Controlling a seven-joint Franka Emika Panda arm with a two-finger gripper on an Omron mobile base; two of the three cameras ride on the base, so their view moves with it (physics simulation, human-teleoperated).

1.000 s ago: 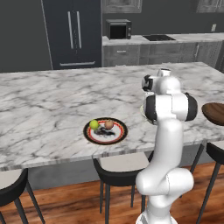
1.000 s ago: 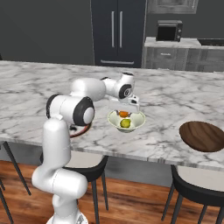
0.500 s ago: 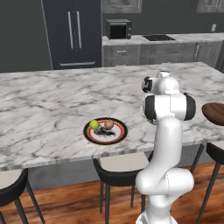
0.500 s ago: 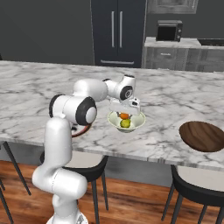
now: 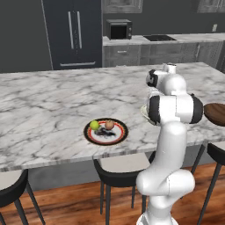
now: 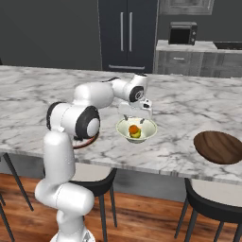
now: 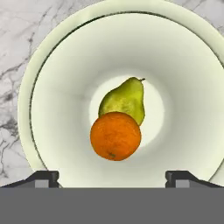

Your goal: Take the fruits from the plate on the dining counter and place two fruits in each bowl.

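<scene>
My gripper (image 6: pixel 135 116) hangs just above the pale cream-green bowl (image 6: pixel 147 133), open. In the hand view the gripper (image 7: pixel 111 177) has its fingertips (image 7: pixel 43 176) wide apart with nothing between them. Inside that bowl (image 7: pixel 57 65) lie an orange fruit (image 7: pixel 115 135) and a yellow-green pear-shaped fruit (image 7: pixel 124 99), touching; both also show from the right base, orange fruit (image 6: pixel 133 128) above yellow-green fruit (image 6: pixel 137 135). The black-rimmed plate (image 5: pixel 119 136) on the marble dining counter (image 5: pixel 48 105) holds a bright green fruit (image 5: pixel 94 125) and a tan-brown fruit (image 5: pixel 109 125). The dark wooden bowl (image 6: pixel 220 146) sits to the right, with nothing in it.
Black stools (image 6: pixel 208 208) stand along the counter's near edge. Behind the counter are a dark refrigerator (image 5: pixel 74 33) and cabinets with a microwave (image 5: pixel 118 29). My own arm (image 5: pixel 171 105) blocks most of the cream bowl from the left base view.
The jaws have gone from shut to open over the cream bowl, and the orange fruit now lies free beside the yellow-green one. The arm has barely moved.
</scene>
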